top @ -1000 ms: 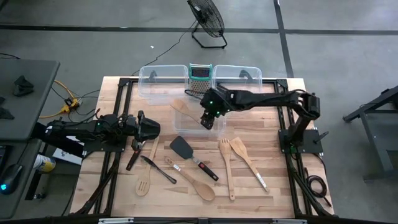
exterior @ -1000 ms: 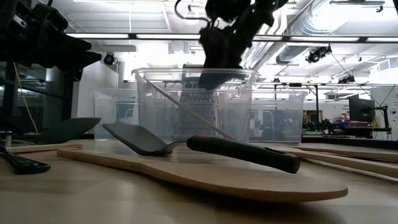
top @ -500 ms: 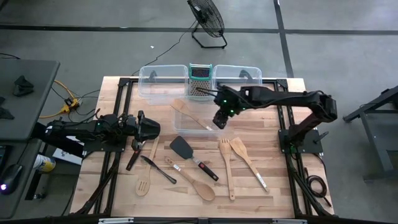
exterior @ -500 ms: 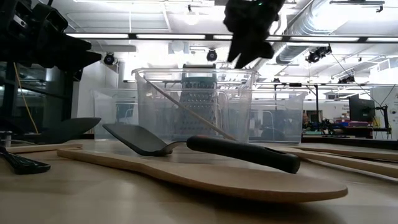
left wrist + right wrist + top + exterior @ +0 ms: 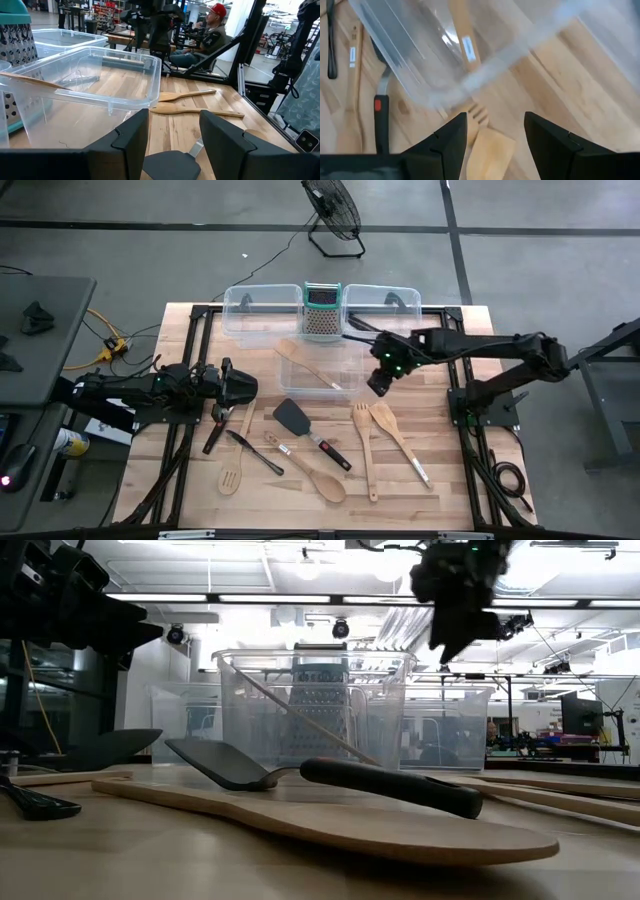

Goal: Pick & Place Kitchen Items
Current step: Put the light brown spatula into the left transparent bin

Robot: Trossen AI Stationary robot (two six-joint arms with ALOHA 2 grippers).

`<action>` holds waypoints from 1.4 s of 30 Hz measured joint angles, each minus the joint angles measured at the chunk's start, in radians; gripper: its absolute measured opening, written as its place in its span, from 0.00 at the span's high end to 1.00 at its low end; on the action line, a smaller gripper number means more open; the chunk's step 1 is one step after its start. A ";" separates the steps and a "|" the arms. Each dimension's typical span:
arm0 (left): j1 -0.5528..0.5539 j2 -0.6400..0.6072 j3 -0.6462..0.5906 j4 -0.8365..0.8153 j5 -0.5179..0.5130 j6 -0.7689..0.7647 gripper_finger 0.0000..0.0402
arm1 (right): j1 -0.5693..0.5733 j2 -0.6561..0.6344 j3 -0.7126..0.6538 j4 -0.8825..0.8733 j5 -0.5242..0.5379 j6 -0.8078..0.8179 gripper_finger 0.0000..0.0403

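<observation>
The right arm reaches in across the surface, its claw hanging spread and empty beside the clear bin, above the wooden fork and spatula. The left arm lies low at the left edge, its claw parted, seemingly holding nothing. One wooden spoon rests in the bin; the other utensils lie scattered in front.

No words or numbers can be read. A spoon wears a small white label, too blurry to read.
</observation>
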 joint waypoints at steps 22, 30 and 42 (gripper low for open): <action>0.000 0.000 0.000 0.000 0.000 0.000 0.56 | 0.070 -0.229 -0.315 -0.067 -0.121 0.226 0.53; 0.000 0.000 0.000 0.000 0.000 0.000 0.56 | 0.196 -0.229 -0.358 -0.062 -0.136 0.447 0.53; 0.000 0.000 0.000 0.000 0.000 0.000 0.56 | 0.451 -0.075 -0.387 0.020 -0.108 0.710 0.53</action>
